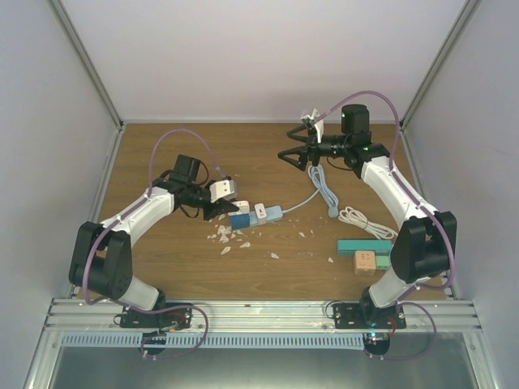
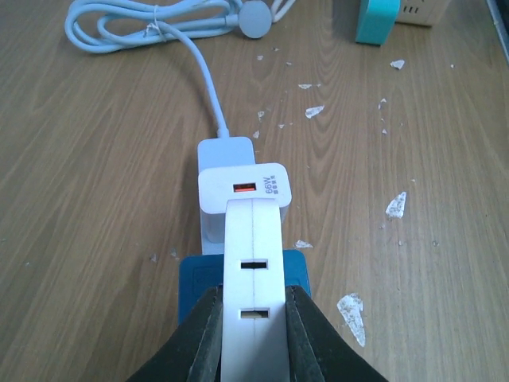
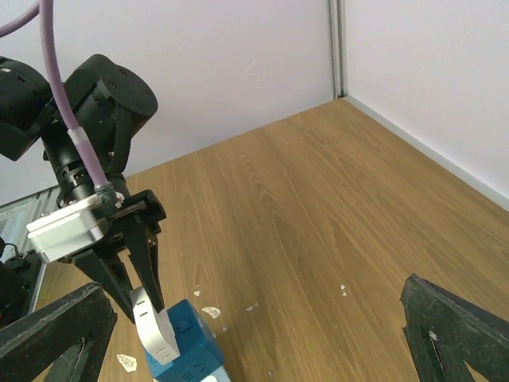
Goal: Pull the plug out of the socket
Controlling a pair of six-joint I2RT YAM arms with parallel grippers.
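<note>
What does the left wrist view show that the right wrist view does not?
Only the left wrist view shows the white charger with its orange port and the pale blue cable. Only the right wrist view shows the left arm from outside and the open right gripper. Both show the left gripper shut on the white plug above the blue block.

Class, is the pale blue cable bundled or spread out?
Bundled. The cable lies in tied loops, one strand running to the socket strip.
</note>
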